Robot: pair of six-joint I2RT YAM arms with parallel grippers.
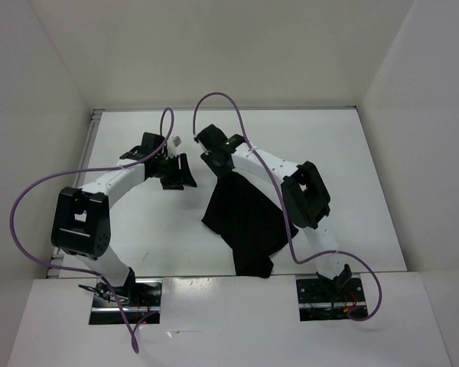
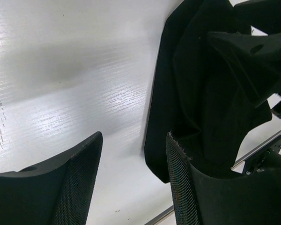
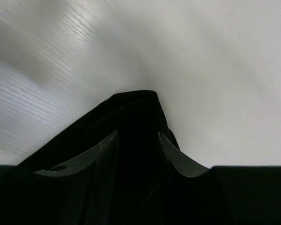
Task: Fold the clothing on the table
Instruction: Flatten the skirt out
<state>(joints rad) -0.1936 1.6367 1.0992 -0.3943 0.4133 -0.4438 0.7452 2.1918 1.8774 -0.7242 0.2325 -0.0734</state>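
While the right gripper (image 3: 138, 135) is closing on a bunched corner of the clothing (image 1: 246, 218), the rest of the fabric trails back toward that arm's base across the table (image 1: 352, 183). Step in hand, as judged: taking hold of one corner for a fold. The left gripper (image 1: 177, 174), jaws apart and empty, sits just beside that corner; the next move calls for it to take a second edge. Purple cables (image 1: 214, 95) arch above both arms, apart from the fabric.

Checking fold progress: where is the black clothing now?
Top view: the clothing lies centrally on the table, reaching its near edge, far corner between the right gripper's fingers.
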